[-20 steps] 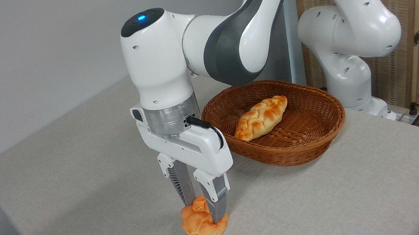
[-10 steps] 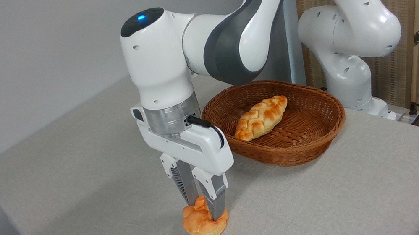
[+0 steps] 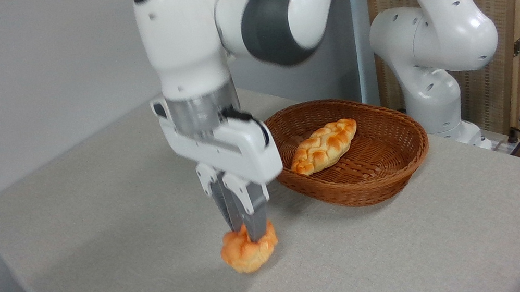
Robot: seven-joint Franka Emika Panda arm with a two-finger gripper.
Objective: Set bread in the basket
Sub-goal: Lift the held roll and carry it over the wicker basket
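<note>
**Desk:** What is happening at the table [image 3: 416, 257]?

**Photographer:** A white robot arm is holding the bread [image 3: 249, 252], a small knot-shaped bun, just clear of the grey surface near the front middle. The gripper [image 3: 248, 237] is pointing straight down, its jaws clamped on the top of the bun and squeezing the crust in a little. A shadow is showing under the bun, so it is hanging free, not resting.

**Desk:** And the basket?

**Photographer:** The basket [image 3: 403, 167] is sitting farther back and to the right, well apart from the bun. A longer braided loaf [image 3: 324, 146] is lying in it, toward its left half, leaving the right and near parts of the floor bare.

**Desk:** What does the carry call for, in your view?

**Photographer:** Height first, I am thinking: the thick braided rim is standing higher than the bun is hanging now, so it needs raising enough to pass over the near rim. The grip is biting only the top of a soft bun, so a smooth, unhurried swing seems wise. Releasing low over the bare wicker, beside the loaf and not on it, should keep it from rolling out.
</note>
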